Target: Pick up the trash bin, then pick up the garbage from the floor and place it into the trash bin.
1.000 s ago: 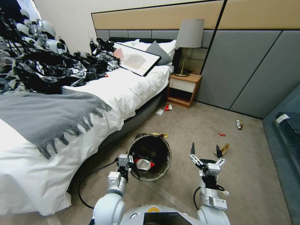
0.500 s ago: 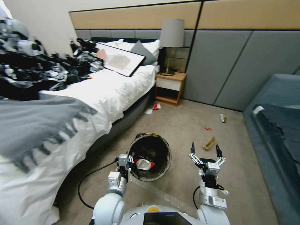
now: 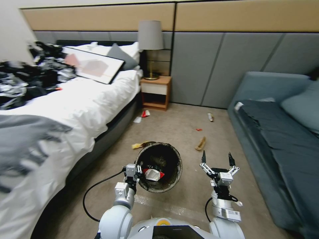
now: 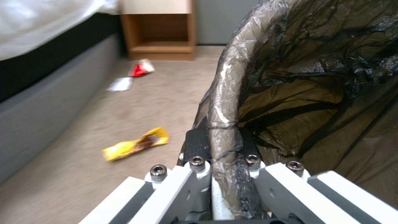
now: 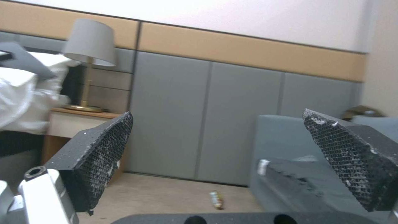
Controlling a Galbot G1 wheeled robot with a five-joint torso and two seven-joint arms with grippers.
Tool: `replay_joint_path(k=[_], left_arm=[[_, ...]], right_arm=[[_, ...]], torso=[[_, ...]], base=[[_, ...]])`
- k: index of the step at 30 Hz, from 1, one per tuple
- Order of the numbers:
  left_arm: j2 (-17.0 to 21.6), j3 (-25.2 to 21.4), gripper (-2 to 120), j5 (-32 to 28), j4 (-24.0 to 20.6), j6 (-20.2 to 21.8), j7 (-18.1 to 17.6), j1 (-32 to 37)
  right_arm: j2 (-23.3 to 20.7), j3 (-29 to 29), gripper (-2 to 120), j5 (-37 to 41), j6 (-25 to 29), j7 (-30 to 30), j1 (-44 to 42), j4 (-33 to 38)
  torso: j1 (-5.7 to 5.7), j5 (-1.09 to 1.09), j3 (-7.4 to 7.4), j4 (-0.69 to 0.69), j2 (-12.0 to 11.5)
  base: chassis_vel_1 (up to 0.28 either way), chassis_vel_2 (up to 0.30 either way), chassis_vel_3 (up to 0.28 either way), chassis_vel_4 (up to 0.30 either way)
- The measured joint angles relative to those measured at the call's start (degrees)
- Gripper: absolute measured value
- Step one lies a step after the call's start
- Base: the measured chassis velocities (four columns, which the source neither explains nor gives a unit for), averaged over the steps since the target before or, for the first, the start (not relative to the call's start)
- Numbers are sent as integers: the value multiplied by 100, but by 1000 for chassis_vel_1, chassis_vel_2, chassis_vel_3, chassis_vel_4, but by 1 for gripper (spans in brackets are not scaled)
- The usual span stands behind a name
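Trash bin (image 3: 172, 156) in left gripper (image 3: 140, 171) (rim-clamped)

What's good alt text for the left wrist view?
The left end effector is clamped on the rim of the round trash bin lined with a black plastic bag, held above beige carpet. On the floor beyond lie a yellow snack wrapper, a red-and-white crushed carton and white paper, near a wooden nightstand.

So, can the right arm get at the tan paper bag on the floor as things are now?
Probably yes. The right gripper is open and empty, the tan paper bag lies on bare carpet just ahead of it, and nothing stands between them, though the arm must lower.
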Motion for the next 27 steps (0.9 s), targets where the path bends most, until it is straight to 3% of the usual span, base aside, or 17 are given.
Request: replay_joint_path(k=[8,27], left_arm=[[0,3,0,0,0,0,2,-1],[0,0,0,0,0,0,0,0]], right_arm=[[0,26,100,-29,40,-35,35,-21],[0,65,100,55,83,-185,74,-12]], torso=[[0,-1,0,-2,0],[0,-1,0,0,0]], base=[[-89,-87,-103,-96],[0,0,0,0]])
